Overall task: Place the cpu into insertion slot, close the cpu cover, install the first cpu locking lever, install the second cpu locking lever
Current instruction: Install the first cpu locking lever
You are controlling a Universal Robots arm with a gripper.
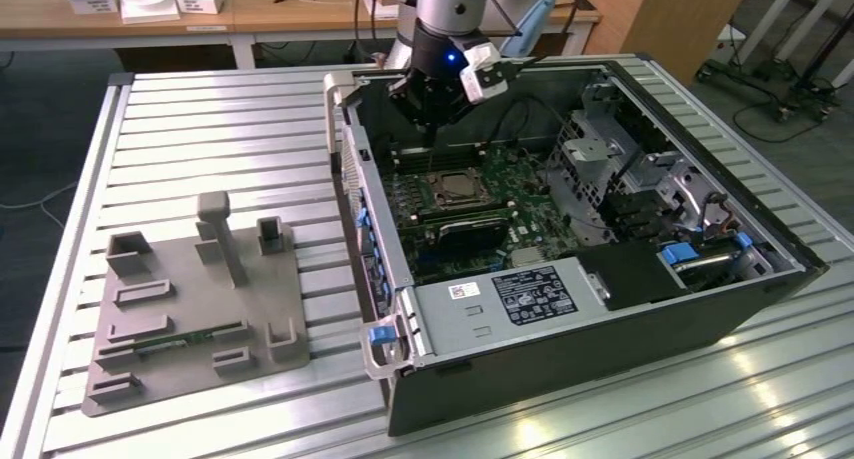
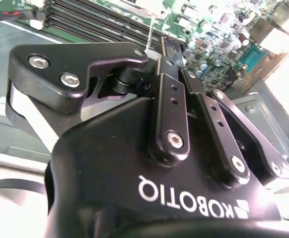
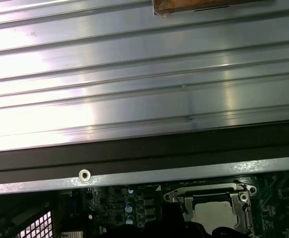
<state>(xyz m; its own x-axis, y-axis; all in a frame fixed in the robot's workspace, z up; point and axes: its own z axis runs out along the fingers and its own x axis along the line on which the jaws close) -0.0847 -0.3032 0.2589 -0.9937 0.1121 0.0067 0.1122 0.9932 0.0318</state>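
- The arm (image 1: 451, 9) comes down steeply from the far side of the table (image 1: 214, 129) into the open case (image 1: 561, 349); its wrist is near upright, tipped a little toward the exterior view's left
- The gripper (image 1: 424, 135) points down at the board (image 1: 527, 179); it hangs over the memory slots (image 1: 414, 160) on the far side of the slot (image 1: 438, 192), near it but apart from the cpu (image 1: 461, 187)
- In the second wrist view the fingers (image 2: 170, 74) are drawn together at the tips, the linkage bars folded in close; a thin pale line shows just past the tips, and I cannot tell if it is pinched
- The cpu sits in the slot, silver top up
- In the first wrist view the cpu (image 3: 211, 214) lies level inside the cover (image 3: 207, 188), whose silver frame lies flat around it; the case wall's dark edge runs just beside the frame
- A grey fixture (image 1: 187, 309) stands on the table at the exterior view's left, well apart from the case
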